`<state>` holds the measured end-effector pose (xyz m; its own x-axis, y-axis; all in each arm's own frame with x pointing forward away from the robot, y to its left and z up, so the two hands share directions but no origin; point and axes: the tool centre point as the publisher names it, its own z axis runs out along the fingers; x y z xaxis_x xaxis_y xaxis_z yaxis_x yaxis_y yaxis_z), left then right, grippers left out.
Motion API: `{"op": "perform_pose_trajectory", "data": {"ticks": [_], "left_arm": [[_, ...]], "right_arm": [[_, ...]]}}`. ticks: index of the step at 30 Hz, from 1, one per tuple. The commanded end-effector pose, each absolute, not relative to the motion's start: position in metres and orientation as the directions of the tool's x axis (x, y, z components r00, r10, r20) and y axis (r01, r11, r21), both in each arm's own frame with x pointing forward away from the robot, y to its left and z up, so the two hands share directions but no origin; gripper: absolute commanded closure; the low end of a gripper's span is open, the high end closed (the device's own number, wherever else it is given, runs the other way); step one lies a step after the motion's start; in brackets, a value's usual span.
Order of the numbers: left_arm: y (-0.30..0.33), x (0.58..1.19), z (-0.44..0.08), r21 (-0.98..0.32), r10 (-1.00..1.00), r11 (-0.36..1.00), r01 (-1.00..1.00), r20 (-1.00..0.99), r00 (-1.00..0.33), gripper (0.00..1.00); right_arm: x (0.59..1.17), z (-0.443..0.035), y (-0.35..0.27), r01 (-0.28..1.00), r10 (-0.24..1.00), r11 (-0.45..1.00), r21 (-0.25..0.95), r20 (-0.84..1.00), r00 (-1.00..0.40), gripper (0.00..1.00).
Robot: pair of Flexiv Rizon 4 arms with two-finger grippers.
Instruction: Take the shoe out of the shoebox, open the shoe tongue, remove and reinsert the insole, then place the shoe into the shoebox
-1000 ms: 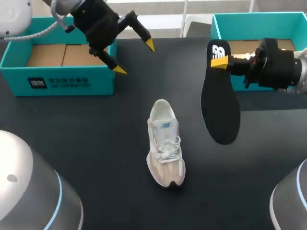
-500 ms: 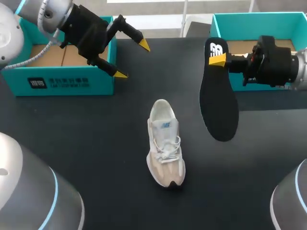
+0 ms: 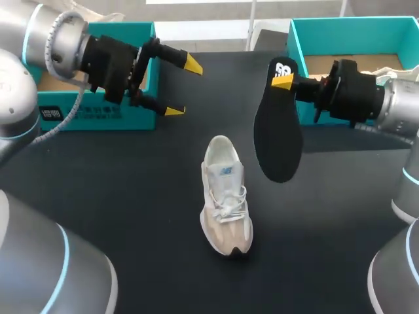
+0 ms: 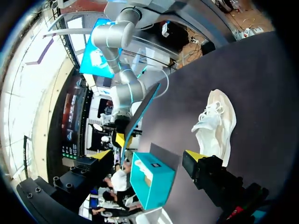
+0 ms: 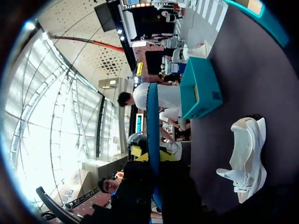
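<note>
**Insole shifted toward shoe; left gripper swung to point across table**

Moved since the earlier frames: the insole (image 3: pixel 278 137) has travelled toward the table's middle and now hangs nearer the shoe (image 3: pixel 226 196). The left gripper (image 3: pixel 183 87) has turned from pointing down at an angle to pointing sideways toward the middle. The shoe has not moved.

1. Shoe. It is white and beige and stands upright on its sole on the dark table (image 3: pixel 131 216), near the middle. Its long axis runs from the far side to the near side, slightly tilted. The toe points toward the robot's side and the heel opening toward the far edge.

2. Insole. It is black and held clear of the table, to the right of the shoe and apart from it. Its long axis lies roughly parallel to the shoe. The heel end, with a white mark, is up at the right gripper (image 3: pixel 283 81), and the toe end hangs toward the near side.

3. Right gripper. Its jaws pinch the insole's heel end. In the right wrist view the insole shows edge-on between the yellow tips.

4. Left gripper. Its jaws are spread wide and hold nothing. It sits in front of the left shoebox (image 3: pixel 98 112), at the corner nearest the middle.

5. Right shoebox (image 3: pixel 308 29). It is teal and stands at the far right, behind the right arm.
</note>
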<state>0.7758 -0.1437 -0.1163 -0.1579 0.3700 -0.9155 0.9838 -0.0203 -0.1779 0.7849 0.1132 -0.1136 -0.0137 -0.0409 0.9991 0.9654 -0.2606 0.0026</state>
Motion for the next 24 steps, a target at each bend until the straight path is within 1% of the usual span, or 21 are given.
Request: {"op": "perform_pose_trajectory", "data": {"ticks": [1, 6, 7, 9, 10, 13, 24], "left_arm": [[-0.143, 0.766, -0.124, -0.097, -0.138, -0.053, 0.994, -0.985, -0.104, 0.00], [-0.144, 0.760, -0.129, -0.066, -0.147, -0.027, 0.997, -0.987, -0.069, 0.00], [-0.144, 0.759, -0.129, -0.053, -0.156, -0.015, 0.999, -0.986, -0.054, 0.00], [-0.144, 0.757, -0.130, -0.050, -0.155, -0.014, 0.999, -0.986, -0.052, 0.00], [-0.145, 0.756, -0.132, -0.061, -0.141, -0.014, 0.998, -0.988, -0.062, 0.00], [-0.147, 0.755, -0.133, -0.094, -0.094, -0.015, 0.995, -0.991, -0.095, 0.00], [-0.147, 0.755, -0.133, -0.094, -0.094, -0.015, 0.995, -0.991, -0.095, 0.00]], "right_arm": [[0.811, -0.119, 0.130, 0.965, -0.030, -0.261, -0.019, 0.999, 0.011, 1.00], [0.816, -0.119, 0.135, 0.950, -0.029, -0.306, -0.059, 0.998, 0.053, 1.00], [0.814, -0.120, 0.137, 0.957, -0.017, -0.281, -0.078, 0.997, 0.076, 1.00], [0.810, -0.126, 0.142, 0.952, -0.008, -0.280, -0.121, 0.992, 0.124, 1.00], [0.809, -0.129, 0.147, 0.957, -0.019, -0.260, -0.131, 0.991, 0.130, 1.00], [0.809, -0.129, 0.147, 0.957, -0.019, -0.260, -0.131, 0.991, 0.130, 1.00], [0.809, -0.129, 0.147, 0.957, -0.019, -0.260, -0.131, 0.991, 0.130, 1.00]]}}
